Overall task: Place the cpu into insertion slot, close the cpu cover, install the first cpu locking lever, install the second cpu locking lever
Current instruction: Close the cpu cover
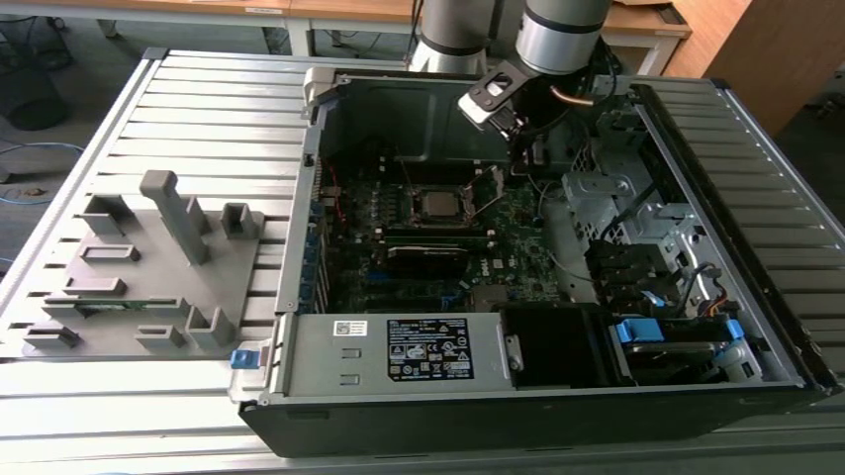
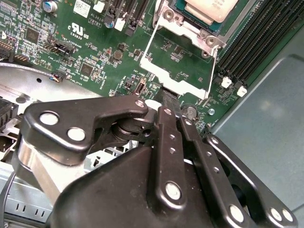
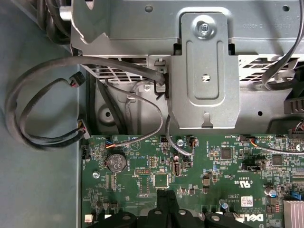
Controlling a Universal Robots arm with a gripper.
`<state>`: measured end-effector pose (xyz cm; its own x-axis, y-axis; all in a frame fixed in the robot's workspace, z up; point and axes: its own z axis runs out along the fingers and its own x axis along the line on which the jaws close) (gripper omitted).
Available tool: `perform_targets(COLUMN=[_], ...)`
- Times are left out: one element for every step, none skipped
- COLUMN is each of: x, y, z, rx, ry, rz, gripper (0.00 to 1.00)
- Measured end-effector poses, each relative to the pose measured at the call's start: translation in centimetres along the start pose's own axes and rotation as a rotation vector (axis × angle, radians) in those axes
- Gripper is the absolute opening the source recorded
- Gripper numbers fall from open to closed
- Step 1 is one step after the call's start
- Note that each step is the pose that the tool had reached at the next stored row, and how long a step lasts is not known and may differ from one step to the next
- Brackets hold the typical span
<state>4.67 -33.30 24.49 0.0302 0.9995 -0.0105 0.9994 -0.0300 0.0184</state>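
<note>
- cpu (image 2: 209, 8) — seated in the insertion slot (image 2: 167, 15), which lies at about 8 o'clock of the gripper (image 1: 517, 156) in the exterior view.
- cpu cover (image 2: 176, 81) — stands open, clear of the cpu; its free edge meets the gripper's tip.
- Claw — clenched at that edge; whether it pinches the metal, I cannot tell.
- Step judged: closing the cover. Best done by swinging the edge over in a smooth arc, square to the slot, so the window settles round the cpu without scraping it.
</note>
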Motion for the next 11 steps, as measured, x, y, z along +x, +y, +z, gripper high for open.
perform_targets(x=[0.00, 0.00, 0.00, 0.00, 0.00, -0.01, -0.01, -0.01, -0.02, -0.02, -0.02], y=[-0.03, -0.06, -0.10, -0.16, -0.23, -0.31, -0.40, -0.51, -0.63, -0.77, -0.94], z=[0.00, 0.00, 0.00, 0.00, 0.00, -0.01, -0.01, -0.01, -0.01, -0.02, -0.02], rx=[0.0000, 0.0000, 0.0000, 0.0000, 0.0000, -0.0001, -0.0003, -0.0004, -0.0007, -0.0011, -0.0016], ry=[0.0001, 0.0001, 0.0001, 0.0000, 0.0000, 0.0000, 0.0000, 0.0000, 0.0000, 0.0000, 0.0000], rz=[0.000, 0.000, 0.000, 0.000, 0.000, 0.000, 0.000, 0.000, 0.000, 0.000, 0.000], gripper=[0.10, 0.10, 0.10, 0.10, 0.10, 0.10, 0.10, 0.10, 0.10, 0.10, 0.10])
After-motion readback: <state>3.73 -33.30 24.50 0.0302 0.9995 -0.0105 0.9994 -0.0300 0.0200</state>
